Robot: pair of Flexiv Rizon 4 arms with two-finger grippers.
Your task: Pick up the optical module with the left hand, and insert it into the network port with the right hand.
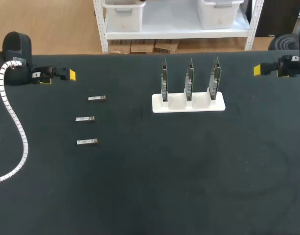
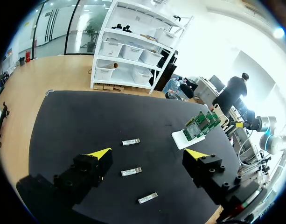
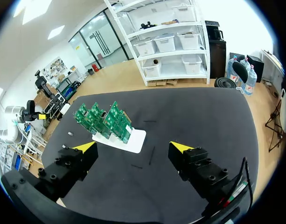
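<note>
Edges first: the left tool (image 1: pixel 67 74) hangs over the far left corner of the table (image 1: pixel 154 196), and the right tool (image 1: pixel 258 70) hangs over its far right corner. Each points inward along the back rim. Both are released. In the wrist views their yellow tips stand wide apart above the black surface, with nothing held between them. A white corrugated hose (image 1: pixel 15 122) curves from the left arm down along the table's left side.

Three optical modules (image 1: pixel 85 119) lie flat in a loose column on the left half, each apart from the next. The far module (image 1: pixel 97 98) is nearest the left tool, and the near module (image 1: pixel 87 142) lies closest to the front edge. Neither tool touches any of them.

A broad stretch of black table separates the modules from the white holder (image 1: pixel 188 104). The holder sits right of the middle, toward the back, and is well apart from both tools. The widest open stretch lies in front of the modules and holder, running to the near edge.

The holder carries three circuit boards (image 1: pixel 189 78). Each stands upright on edge in its own slot, and they sit side by side and parallel, with gaps between them. The ports on the boards are too small to make out.
</note>
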